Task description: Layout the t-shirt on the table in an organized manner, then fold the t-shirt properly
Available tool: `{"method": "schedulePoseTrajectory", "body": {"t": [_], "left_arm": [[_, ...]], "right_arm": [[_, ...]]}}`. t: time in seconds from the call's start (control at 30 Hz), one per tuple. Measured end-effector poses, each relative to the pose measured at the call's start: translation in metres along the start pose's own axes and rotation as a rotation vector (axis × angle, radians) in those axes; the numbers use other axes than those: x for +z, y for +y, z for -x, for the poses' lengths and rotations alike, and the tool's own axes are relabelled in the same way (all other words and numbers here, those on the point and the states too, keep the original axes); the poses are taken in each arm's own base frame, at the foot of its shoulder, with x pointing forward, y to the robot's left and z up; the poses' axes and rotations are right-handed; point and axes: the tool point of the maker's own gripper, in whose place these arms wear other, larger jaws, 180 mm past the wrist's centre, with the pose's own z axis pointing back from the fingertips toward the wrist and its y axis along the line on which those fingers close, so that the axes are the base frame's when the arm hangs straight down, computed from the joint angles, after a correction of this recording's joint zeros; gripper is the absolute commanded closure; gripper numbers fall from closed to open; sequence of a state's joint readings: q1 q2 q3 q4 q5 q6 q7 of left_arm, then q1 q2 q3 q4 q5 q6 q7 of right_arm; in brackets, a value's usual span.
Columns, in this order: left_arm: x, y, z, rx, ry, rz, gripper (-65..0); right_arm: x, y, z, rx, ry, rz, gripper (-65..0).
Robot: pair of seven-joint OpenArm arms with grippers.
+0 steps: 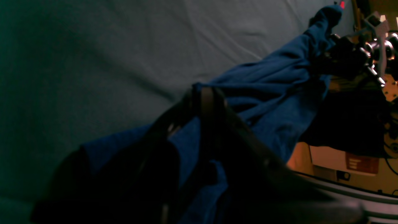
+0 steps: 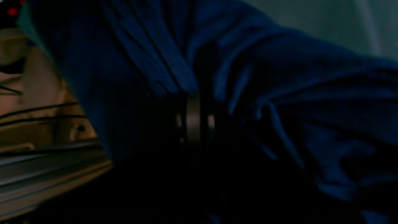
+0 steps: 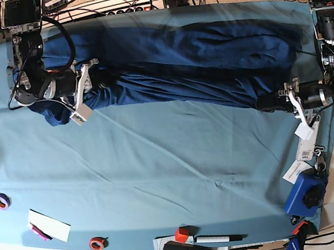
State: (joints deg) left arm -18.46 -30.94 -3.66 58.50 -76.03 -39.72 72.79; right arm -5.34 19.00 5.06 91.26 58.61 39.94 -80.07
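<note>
Teal table (image 3: 160, 164) bears tape rolls (image 3: 2, 201) at its edge; both pincers (image 3: 101, 81) (image 3: 264, 103) pinch the stretched t-shirt (image 3: 207, 56).

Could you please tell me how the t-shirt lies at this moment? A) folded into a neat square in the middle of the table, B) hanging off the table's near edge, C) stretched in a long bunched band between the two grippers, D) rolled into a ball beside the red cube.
C: the t-shirt spans the far side of the table from the right gripper to the left gripper, each with jaws shut on it.
</note>
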Motion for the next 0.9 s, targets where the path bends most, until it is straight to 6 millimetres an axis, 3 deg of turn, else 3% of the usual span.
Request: {"method": "schedulePoseTrajectory", "body": {"t": [0.13, 0.17, 0.27, 0.3, 0.47, 0.7, 0.9], "left_arm": [[0.0, 0.001, 0.001, -0.002, 0.006, -0.007, -17.6], [0.0, 0.001, 0.001, -0.002, 0.006, -0.007, -22.3], [0.0, 0.002, 0.001, -0.002, 0.007, -0.008, -32.8], [0.0, 0.002, -0.001, -0.002, -0.003, -0.008, -33.8], [0.004, 0.003, -0.011, -0.013, -0.037, -0.019, -33.8], [0.024, 0.003, -0.047, -0.079, -0.08, -0.049, -33.8], [0.039, 0.013, -0.039, -0.078, -0.044, -0.093, -33.7]], "right_arm": [[0.0, -0.001, 0.0, 0.002, 0.003, 0.005, 0.0], [0.0, -0.001, 0.0, 0.002, 0.003, 0.005, -4.1], [0.001, 0.001, -0.003, 0.011, -0.009, -0.004, -26.8], [0.001, 0.002, -0.004, 0.013, -0.013, -0.006, -29.3], [0.002, 0.0, -0.01, 0.022, -0.023, 0.001, -29.3], [0.014, -0.015, -0.055, 0.092, -0.08, 0.064, -29.3], [0.02, -0.009, -0.082, 0.116, -0.153, 0.029, -29.2]]}}
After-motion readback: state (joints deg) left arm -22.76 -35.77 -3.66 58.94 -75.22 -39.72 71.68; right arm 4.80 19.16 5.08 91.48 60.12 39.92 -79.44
